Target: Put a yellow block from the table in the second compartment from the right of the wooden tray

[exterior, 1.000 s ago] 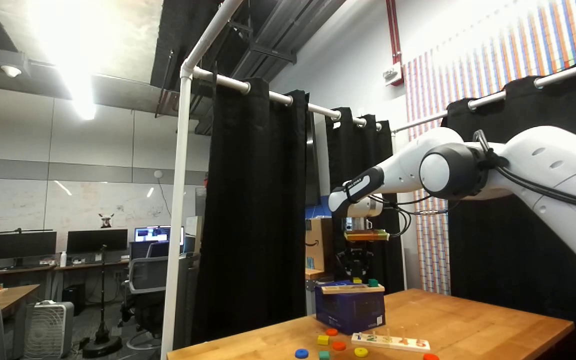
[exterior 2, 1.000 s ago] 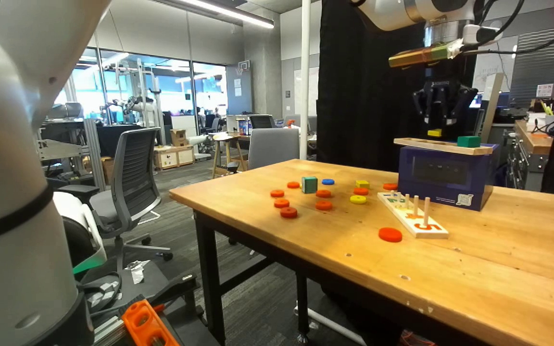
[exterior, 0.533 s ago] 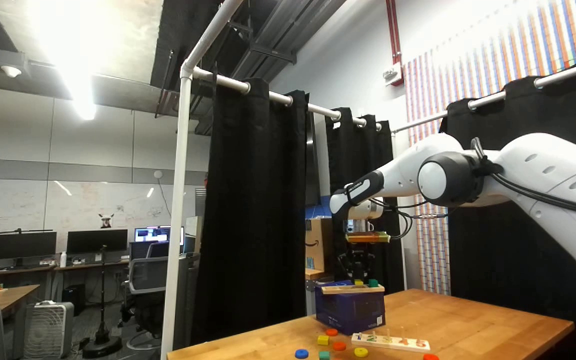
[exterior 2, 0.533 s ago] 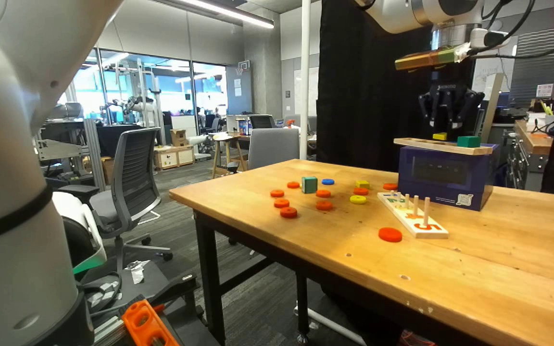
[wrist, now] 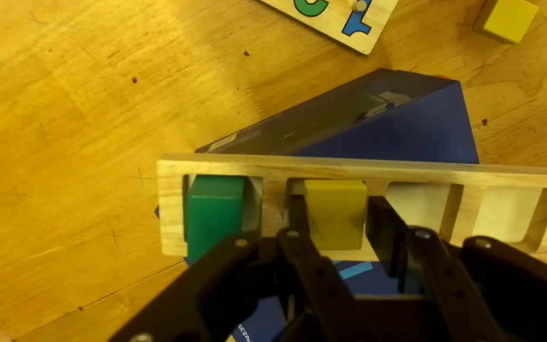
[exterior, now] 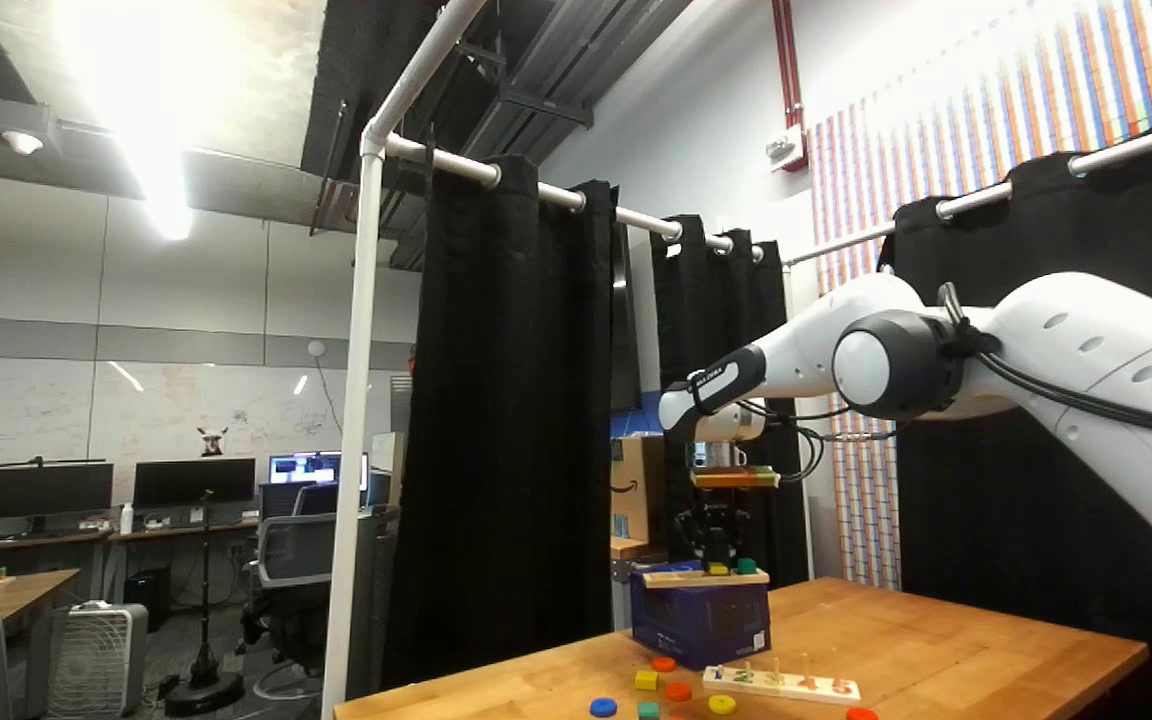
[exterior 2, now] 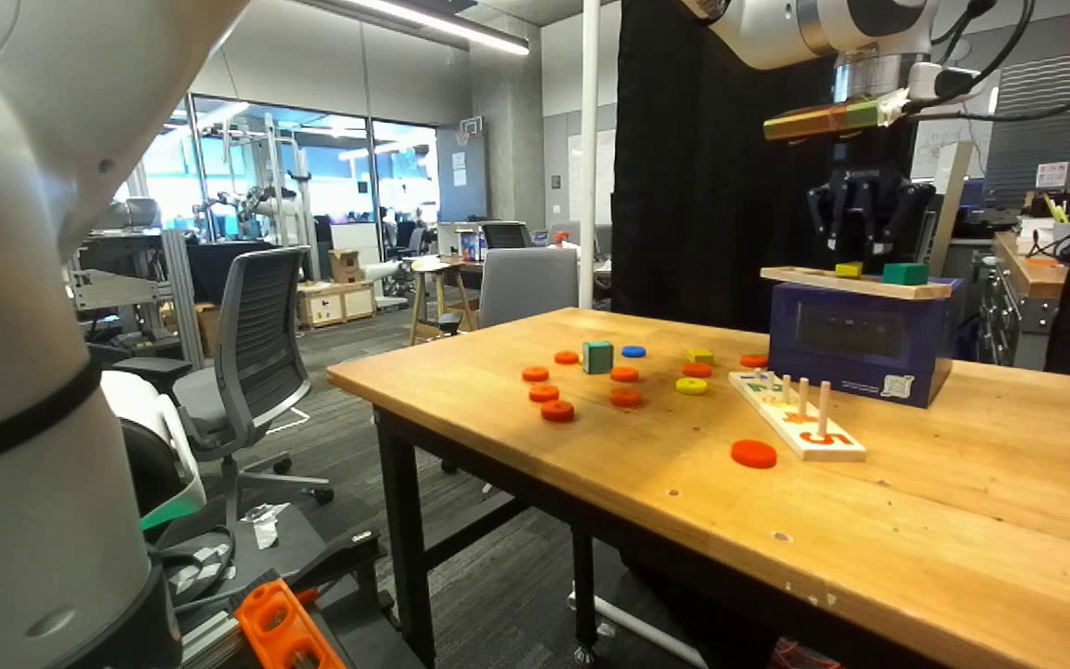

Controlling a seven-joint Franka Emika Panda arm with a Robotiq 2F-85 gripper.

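- Evidently, we were near the end: the yellow block point(wrist: 335, 218) was off the table point(exterior 2: 962, 502), in or at the mouth of the second compartment point(wrist: 296, 186) from the right of the wooden tray point(wrist: 444, 173), counted as in both exterior views.
- The hand point(exterior 2: 855, 247) looked to be opening around it, a jaw at either side; we couldn't tell whether the block touched the compartment's floor.
- By our judgement, settling the block, finishing the release and lifting away remained.
- The rightmost compartment point(wrist: 253, 204) held a smooth green block point(wrist: 214, 218), flat-faced like ours.
- Our tray was pale wood with round-cornered cutouts; it lay atop a purple-blue box point(exterior 2: 855, 339) with a slight sheen.
- Another yellow block point(exterior 2: 700, 356) sat on the table's grained, dark-flecked wood.
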